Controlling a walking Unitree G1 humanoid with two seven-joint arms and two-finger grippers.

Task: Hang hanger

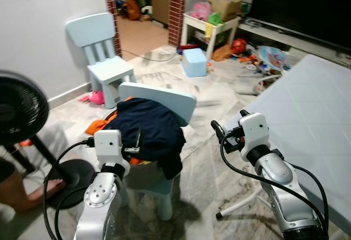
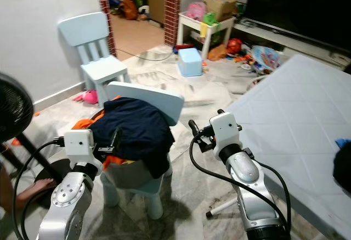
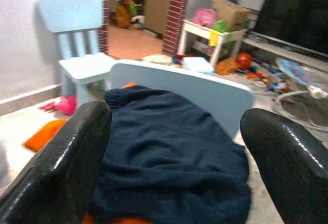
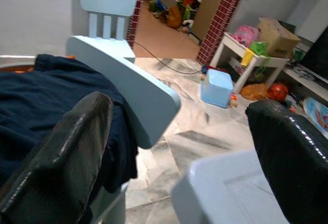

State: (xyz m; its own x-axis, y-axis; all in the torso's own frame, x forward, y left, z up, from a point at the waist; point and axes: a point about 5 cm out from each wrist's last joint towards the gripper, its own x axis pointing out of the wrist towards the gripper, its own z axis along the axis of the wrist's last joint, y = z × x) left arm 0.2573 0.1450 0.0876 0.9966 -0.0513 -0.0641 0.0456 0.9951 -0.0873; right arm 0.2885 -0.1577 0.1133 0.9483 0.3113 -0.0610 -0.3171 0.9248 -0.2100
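Note:
A navy garment [image 1: 151,127] lies heaped over a small light-blue chair [image 1: 164,98], with an orange garment [image 1: 98,124] under it on the chair's left side. My left gripper [image 1: 136,141] is raised at the chair's left front, close to the navy cloth. It is open, and between its fingers [image 3: 77,147] I see only the garment further off. My right gripper [image 1: 227,123] hovers to the right of the chair, apart from it, open and holding nothing. Its wrist view looks past the chair's backrest [image 4: 138,90].
A white padded surface [image 1: 312,113] on thin legs stands at my right, with a dark garment [image 2: 343,168] on it. A black fan [image 1: 19,108] and a person's foot [image 1: 46,188] are at my left. Beyond are a second blue chair [image 1: 101,53], a blue box [image 1: 194,62] and scattered toys.

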